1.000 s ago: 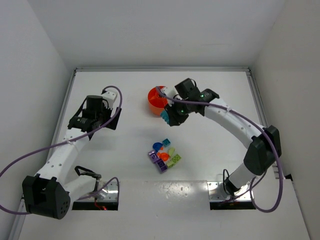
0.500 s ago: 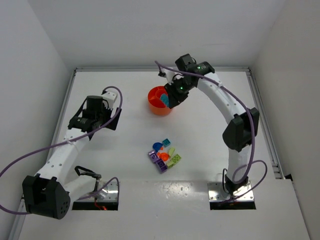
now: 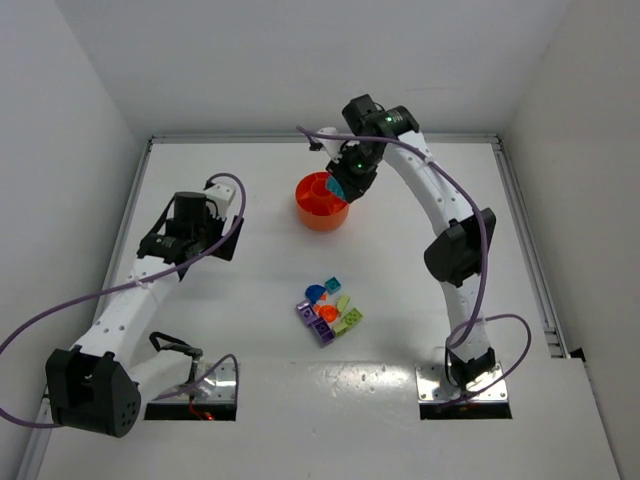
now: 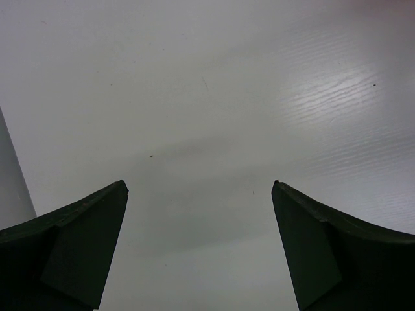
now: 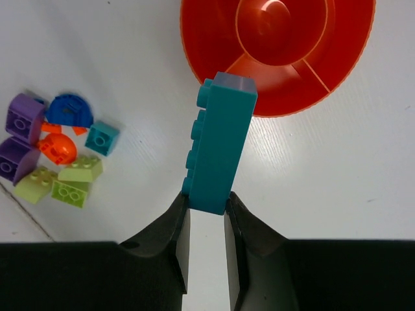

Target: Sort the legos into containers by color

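At the tray's [image 5: 337,61] rim, my right pincer [image 5: 206,206] clamps the teal brick [image 5: 220,139] by one end. I judge it light, rigid and slick; a mid-length hold would resist pivoting. My left pincer [image 4: 200,191] stands released over the surface [image 4: 207,97].

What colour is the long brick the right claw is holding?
The brick is teal, clearest in the right wrist view.

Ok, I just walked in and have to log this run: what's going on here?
The right pincer is shut on a long teal plastic brick, holding it at the rim of the round orange plastic tray, not yet released. The other small bricks, purple, blue, orange, teal and pale green, lie clustered on the white table. The left pincer hangs open over bare table, holding nothing.
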`<state>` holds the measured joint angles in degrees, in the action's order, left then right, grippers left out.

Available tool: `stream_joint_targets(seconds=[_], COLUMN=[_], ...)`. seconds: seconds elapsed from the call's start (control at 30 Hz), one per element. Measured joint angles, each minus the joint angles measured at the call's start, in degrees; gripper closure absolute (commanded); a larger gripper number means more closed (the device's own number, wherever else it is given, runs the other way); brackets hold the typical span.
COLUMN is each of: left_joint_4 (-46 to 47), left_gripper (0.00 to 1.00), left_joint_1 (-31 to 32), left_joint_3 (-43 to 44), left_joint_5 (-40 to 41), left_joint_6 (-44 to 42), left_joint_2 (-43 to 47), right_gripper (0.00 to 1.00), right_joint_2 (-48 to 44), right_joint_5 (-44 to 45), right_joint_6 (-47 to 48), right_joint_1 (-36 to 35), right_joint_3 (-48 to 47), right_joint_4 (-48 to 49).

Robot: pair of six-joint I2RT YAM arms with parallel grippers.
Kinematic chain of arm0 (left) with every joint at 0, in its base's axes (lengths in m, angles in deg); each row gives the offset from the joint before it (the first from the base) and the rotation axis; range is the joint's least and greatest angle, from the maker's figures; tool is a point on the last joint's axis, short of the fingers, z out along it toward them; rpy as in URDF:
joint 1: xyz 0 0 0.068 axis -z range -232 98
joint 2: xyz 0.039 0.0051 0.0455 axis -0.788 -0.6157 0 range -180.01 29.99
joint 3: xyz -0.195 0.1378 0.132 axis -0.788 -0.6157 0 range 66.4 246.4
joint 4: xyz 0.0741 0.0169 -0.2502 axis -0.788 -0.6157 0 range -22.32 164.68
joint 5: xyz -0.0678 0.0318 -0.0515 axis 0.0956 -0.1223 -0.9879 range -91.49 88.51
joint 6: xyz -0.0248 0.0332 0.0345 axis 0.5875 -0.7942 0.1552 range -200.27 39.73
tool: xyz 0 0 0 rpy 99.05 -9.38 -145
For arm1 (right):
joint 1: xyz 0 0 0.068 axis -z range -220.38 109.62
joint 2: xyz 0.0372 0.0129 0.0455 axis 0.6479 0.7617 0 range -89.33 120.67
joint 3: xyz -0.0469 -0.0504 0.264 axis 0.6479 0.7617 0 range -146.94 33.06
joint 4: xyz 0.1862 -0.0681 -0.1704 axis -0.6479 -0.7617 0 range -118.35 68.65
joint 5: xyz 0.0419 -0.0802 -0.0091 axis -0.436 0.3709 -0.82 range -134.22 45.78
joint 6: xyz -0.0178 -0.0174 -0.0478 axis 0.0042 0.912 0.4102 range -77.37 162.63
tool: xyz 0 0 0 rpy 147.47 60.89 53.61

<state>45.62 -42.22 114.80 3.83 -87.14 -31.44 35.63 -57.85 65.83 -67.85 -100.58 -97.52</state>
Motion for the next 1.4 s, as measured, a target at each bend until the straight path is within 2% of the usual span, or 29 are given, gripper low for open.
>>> stream_joint_targets(seconds=[0.33,0.77,1.03,1.4], left_joint_4=[0.02,0.02,0.02,0.0], left_gripper=[0.0,0.0,0.0,0.0], left_joint_1=[0.0,0.0,0.0,-0.13], left_joint_3=[-0.7,-0.7,-0.7,-1.03], left_joint_5=[-0.15,-0.63,-1.36,-2.49], left_joint_6=[0.0,0.02,0.04,0.31], left_joint_2=[0.0,0.0,0.0,-0.04], right_gripper=[1.0,1.0,1.0,1.0], right_joint_2=[2.32,2.34,1.99,-1.9], right_joint_5=[2.12,-8.59,-13.99,-21.29], right_joint_6=[1.64,-5.18,-11.91,-16.35], right_joint_1=[0.0,1.57,3.96,5.6], right_joint_3=[1.03,6.64,13.29,12.17], right_joint_4=[-0.66,-0.94,-1.11,-0.63])
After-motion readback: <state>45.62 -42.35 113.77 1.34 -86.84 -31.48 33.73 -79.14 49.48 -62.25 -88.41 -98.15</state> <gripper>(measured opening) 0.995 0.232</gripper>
